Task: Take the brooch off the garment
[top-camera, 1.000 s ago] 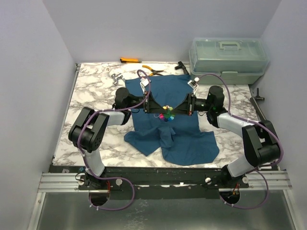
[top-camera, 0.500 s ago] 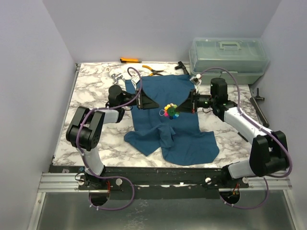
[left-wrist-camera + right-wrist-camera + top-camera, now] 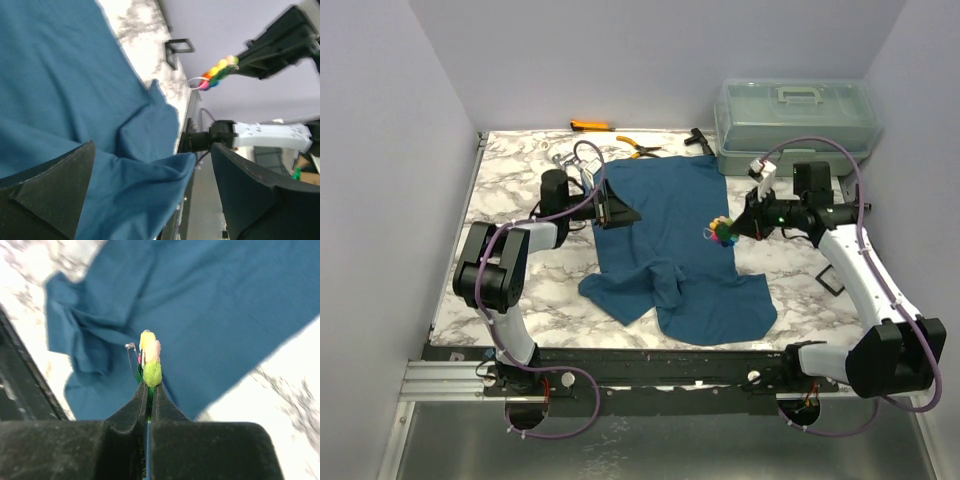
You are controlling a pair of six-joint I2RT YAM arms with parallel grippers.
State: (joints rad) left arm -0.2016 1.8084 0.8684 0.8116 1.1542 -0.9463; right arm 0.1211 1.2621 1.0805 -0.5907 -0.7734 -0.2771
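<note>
Gripping brooch (image 3: 723,231), right end effector (image 3: 737,229), left end effector (image 3: 623,213) wide, marble table (image 3: 510,190), lilac walls (image 3: 650,60)

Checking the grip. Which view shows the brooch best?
Right wrist: the brooch is closest there, pinched in the right gripper, wire pin visible. Left wrist shows it small, held in the air off the garment; the top view shows only a tiny bead cluster.

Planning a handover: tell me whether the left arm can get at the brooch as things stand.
Probably yes. The left gripper stands open over the garment, facing the brooch, with only open air between them. The right gripper is shut on it, though, leaving only the beaded end free.
</note>
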